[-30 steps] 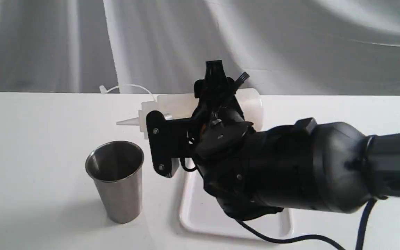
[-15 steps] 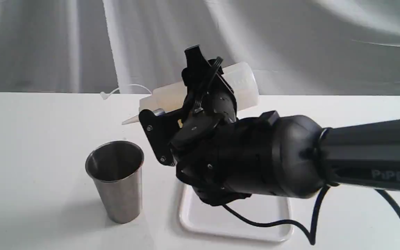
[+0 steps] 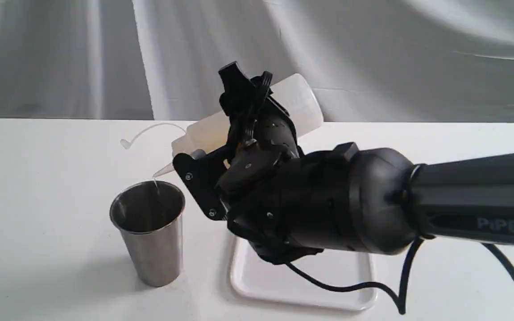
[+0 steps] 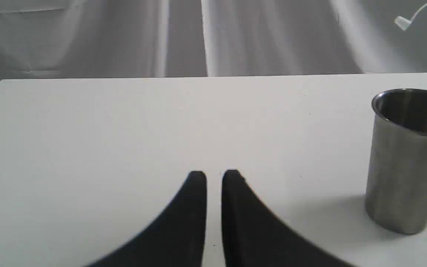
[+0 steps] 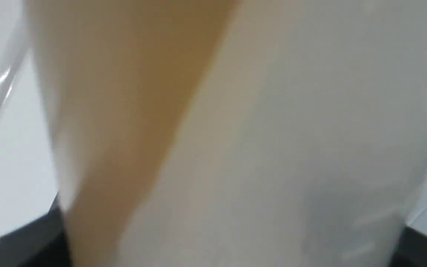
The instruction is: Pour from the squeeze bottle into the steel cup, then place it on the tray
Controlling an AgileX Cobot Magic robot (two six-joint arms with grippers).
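The squeeze bottle (image 3: 299, 100) is translucent white and hangs tilted, base up to the right. Its nozzle (image 3: 163, 170) points down over the rim of the steel cup (image 3: 152, 232). A thin stream falls from the nozzle into the cup. My right gripper (image 3: 244, 117) is shut around the bottle's middle. In the right wrist view the bottle (image 5: 272, 148) fills the frame, with amber liquid (image 5: 135, 92) slanted inside it. The white tray (image 3: 310, 285) lies on the table under my right arm. My left gripper (image 4: 214, 177) hangs above the table, shut and empty, apart from the cup (image 4: 408, 159).
The bottle's cap strap (image 3: 143, 132) dangles above the table behind the cup. A black cable (image 3: 350, 287) from my right arm trails over the tray. Grey cloth hangs behind the white table (image 3: 38, 178).
The right gripper has tipped the bottle further, from level to nozzle-down, and shifted left. The nozzle now sits just above the cup's rim and liquid streams out.
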